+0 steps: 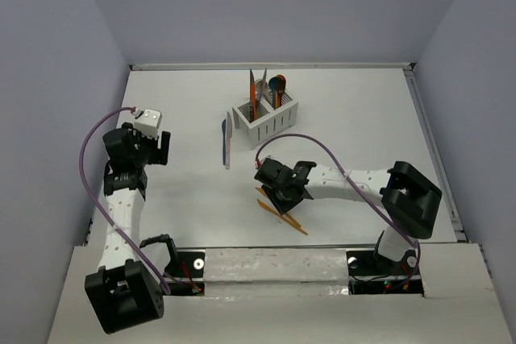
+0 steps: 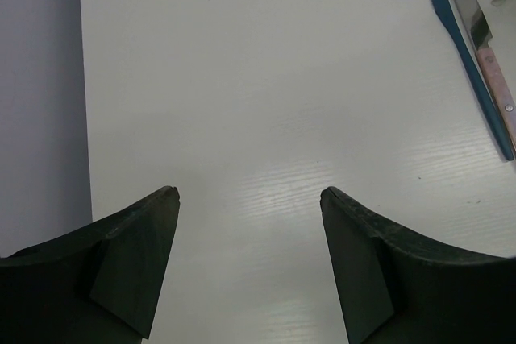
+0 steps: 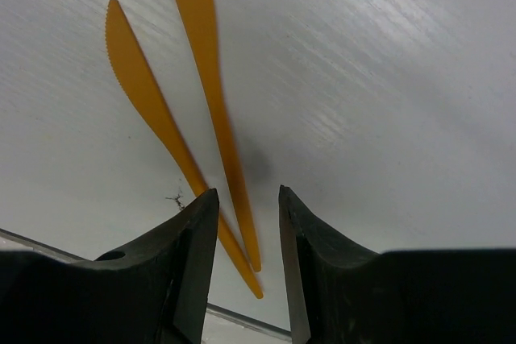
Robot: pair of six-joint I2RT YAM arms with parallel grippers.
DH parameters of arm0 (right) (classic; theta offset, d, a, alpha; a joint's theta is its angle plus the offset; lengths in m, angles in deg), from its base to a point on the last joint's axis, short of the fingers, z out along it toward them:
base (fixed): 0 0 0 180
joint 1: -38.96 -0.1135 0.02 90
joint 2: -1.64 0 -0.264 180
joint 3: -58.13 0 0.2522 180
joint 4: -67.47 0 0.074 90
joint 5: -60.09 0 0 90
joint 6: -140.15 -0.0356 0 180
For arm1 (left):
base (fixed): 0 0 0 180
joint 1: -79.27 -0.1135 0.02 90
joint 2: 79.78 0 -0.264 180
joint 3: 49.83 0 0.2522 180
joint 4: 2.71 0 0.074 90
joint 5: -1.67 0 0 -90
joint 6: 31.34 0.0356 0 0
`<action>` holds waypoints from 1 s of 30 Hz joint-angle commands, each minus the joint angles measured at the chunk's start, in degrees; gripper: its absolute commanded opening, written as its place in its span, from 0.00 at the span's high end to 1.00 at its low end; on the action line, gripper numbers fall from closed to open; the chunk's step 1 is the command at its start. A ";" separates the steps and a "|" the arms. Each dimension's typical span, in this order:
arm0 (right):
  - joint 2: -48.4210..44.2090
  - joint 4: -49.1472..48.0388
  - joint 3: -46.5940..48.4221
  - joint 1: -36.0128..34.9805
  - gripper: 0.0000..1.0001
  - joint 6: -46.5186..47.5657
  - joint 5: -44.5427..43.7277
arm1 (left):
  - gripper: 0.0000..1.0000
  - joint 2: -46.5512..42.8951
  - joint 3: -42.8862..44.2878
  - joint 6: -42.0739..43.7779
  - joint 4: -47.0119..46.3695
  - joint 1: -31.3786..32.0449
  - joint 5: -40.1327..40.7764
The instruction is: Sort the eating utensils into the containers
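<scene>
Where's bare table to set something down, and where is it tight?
Bare: between the left hand and the blue plastic knife; also the table right of the white slotted caddy. Crowded: two orange plastic knives at the right hand.

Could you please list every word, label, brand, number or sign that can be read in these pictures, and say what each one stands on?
None: no view shows any readable text.
The white caddy shows only plain slotted walls.
The orange knives are unmarked.
The blue knife and the pale-handled knife beside it bear no print, only rivets on the handle.
The left arm and right arm carry no legible marking.
</scene>
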 commanded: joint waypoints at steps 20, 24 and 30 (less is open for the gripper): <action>9.94 -4.97 0.76 2.46 0.67 -1.20 -0.50 | 0.16 -0.81 -6.89 1.37 -8.52 0.64 0.90; 11.35 -4.97 1.63 2.46 0.76 0.20 -1.91 | 0.16 -1.33 -7.24 1.37 -8.87 0.64 1.16; 13.81 -2.95 3.13 2.46 0.92 3.18 -7.01 | 0.16 -1.33 -7.24 1.37 -9.13 0.64 1.16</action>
